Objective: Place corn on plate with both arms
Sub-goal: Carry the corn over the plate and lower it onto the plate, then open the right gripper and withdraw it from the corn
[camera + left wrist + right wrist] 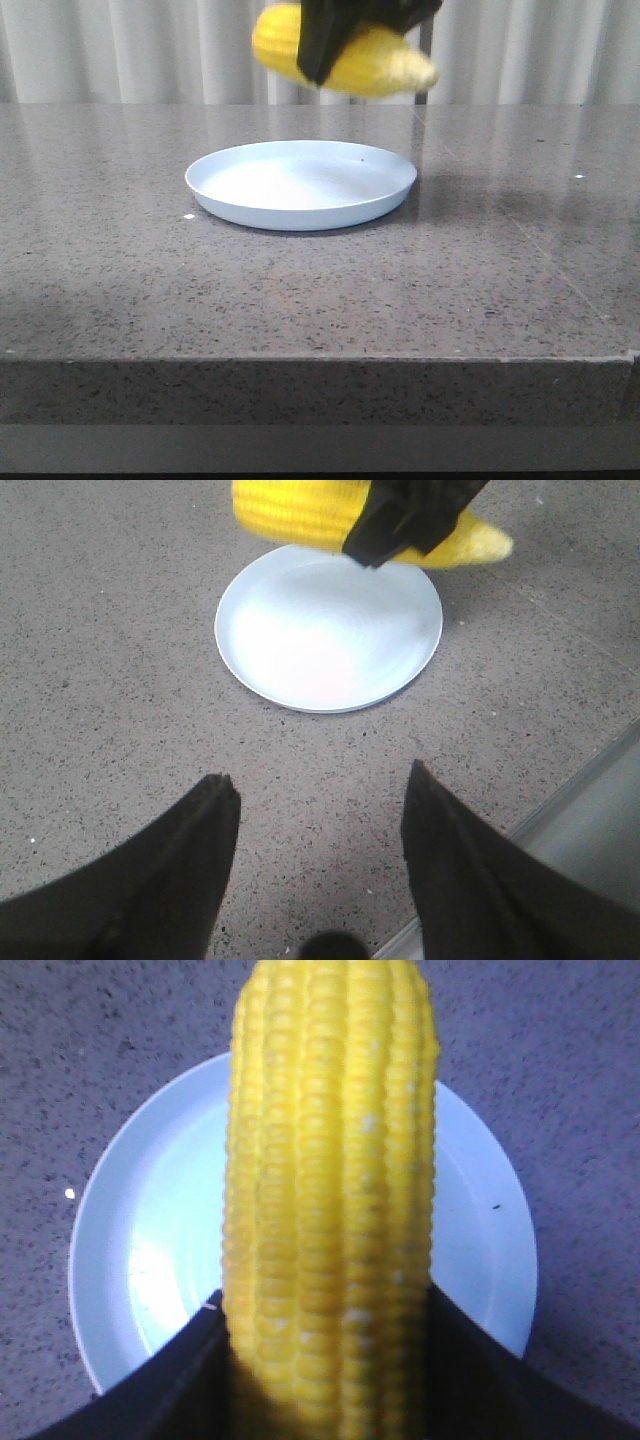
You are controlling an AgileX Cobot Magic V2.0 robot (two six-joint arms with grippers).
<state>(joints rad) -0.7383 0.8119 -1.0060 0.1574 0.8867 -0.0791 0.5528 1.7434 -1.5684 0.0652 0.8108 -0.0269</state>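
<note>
I found no text, label, brand, number or sign I could read in any of my three views; the plate (300,185) and the corn (330,1200) were plain and unmarked

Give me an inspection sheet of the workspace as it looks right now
Surface: grey speckled stone table, with a few white specks.
Job's things: corn held in the air above the plate; plate holds nothing.
Clutter: nothing seen.
Grippers: right gripper shut on the corn; left gripper open, holding nothing, back from the plate.
Cables: nothing seen.
Surroundings: pale curtain behind the table.
</note>
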